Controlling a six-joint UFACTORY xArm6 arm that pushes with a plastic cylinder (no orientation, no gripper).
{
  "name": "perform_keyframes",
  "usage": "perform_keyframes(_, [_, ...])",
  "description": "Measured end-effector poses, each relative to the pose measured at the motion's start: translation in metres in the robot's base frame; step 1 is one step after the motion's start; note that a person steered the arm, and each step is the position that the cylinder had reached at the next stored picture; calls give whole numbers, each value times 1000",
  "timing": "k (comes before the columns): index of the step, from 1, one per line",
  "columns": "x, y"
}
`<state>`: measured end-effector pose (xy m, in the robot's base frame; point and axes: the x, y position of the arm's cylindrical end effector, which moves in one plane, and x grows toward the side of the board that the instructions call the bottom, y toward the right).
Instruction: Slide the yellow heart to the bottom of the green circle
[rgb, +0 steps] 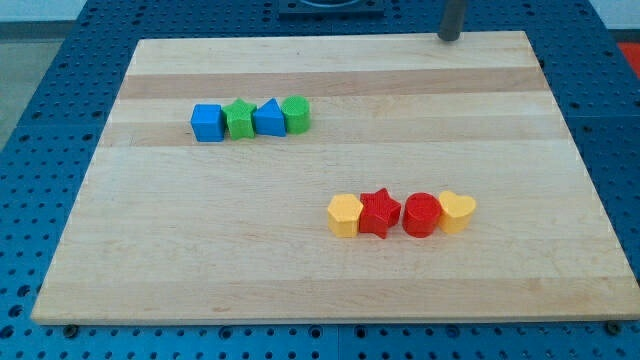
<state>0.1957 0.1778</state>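
My tip (449, 38) rests at the far edge of the wooden tabletop (330, 270), toward the right, well apart from every block; the arm carries no gripper, only the rod. The yellow heart (457, 211) sits at the right end of the nearer row, touching the red circle (421, 214), then the red star (379, 212) and a yellow hexagon (344, 215). The green circle (296, 114) ends the far-left row, beside a blue triangle (269, 118), green star (240, 119) and blue square (207, 123).
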Motion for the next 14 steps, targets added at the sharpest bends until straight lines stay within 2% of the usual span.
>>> perform_keyframes(2, [5,0])
perform_keyframes(5, [227,88])
perform_keyframes(6, [302,86])
perform_keyframes(7, [341,78])
perform_keyframes(10, [353,20])
perform_keyframes(12, [314,-24])
perform_keyframes(14, [312,-89])
